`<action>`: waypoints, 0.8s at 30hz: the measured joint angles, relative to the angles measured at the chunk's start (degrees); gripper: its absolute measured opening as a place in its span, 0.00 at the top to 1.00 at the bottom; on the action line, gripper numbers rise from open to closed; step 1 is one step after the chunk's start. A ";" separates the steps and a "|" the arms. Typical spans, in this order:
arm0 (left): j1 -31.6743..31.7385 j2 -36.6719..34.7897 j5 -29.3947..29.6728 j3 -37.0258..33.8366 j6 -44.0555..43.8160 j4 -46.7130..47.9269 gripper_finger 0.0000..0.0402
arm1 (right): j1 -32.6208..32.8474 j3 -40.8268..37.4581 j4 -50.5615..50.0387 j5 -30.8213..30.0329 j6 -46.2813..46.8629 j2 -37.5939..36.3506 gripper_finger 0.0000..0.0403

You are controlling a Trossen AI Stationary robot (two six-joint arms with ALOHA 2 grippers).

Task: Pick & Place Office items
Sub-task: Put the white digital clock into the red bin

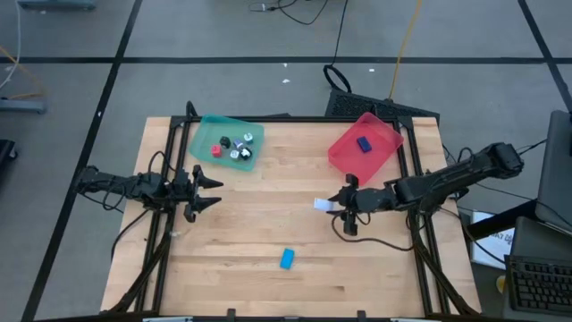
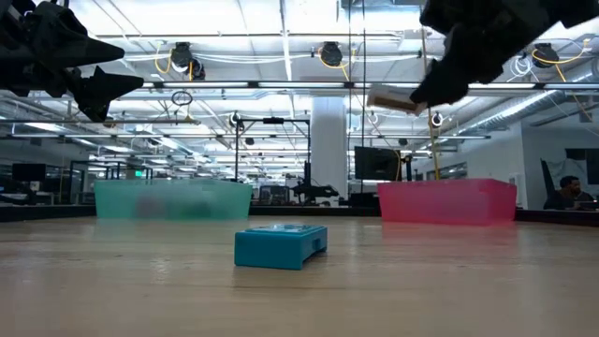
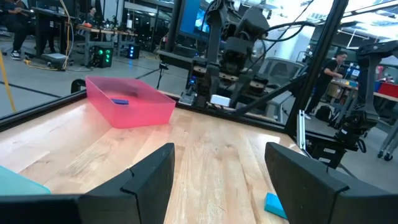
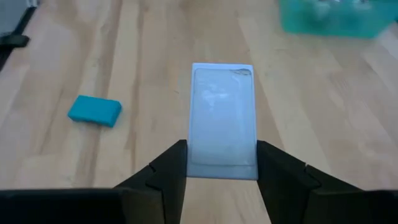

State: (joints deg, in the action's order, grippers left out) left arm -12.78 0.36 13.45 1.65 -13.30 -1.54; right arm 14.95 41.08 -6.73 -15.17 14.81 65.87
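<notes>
Overhead, the right end effector (image 1: 340, 207) is clamped on a white block (image 1: 323, 205) just below the red tray (image 1: 386, 146), which holds a dark blue block (image 1: 364, 143); a bright blue block (image 1: 287, 258) lies farther down the tabletop (image 1: 250, 233). Left of that tray, the left end effector (image 1: 212, 191) hangs with fingers apart beside the teal tray (image 1: 201, 141). Through the right wrist camera, both fingers (image 4: 171, 171) pinch the white block's sides.

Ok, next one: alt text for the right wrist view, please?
The right gripper holds a white rectangular block between its two dark fingers, above the wooden table. A bright blue block lies on the table to one side, and the teal tray sits farther off.
</notes>
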 joint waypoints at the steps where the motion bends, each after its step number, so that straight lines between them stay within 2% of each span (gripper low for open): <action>1: 0.00 0.00 -0.02 0.00 0.00 0.02 0.37 | -0.15 -1.04 -0.04 -0.24 0.48 -0.87 0.62; 13: -0.02 0.00 0.00 0.00 0.00 0.02 0.37 | -4.79 -11.89 0.10 -6.10 5.54 -11.63 0.61; 24: -0.02 0.00 -0.02 0.00 0.01 0.03 0.37 | -13.24 -16.10 2.33 -6.09 4.63 -16.03 0.61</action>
State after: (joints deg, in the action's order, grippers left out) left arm -12.80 0.36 13.43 1.65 -13.29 -1.51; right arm 1.70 24.98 -4.40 -21.26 19.44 49.84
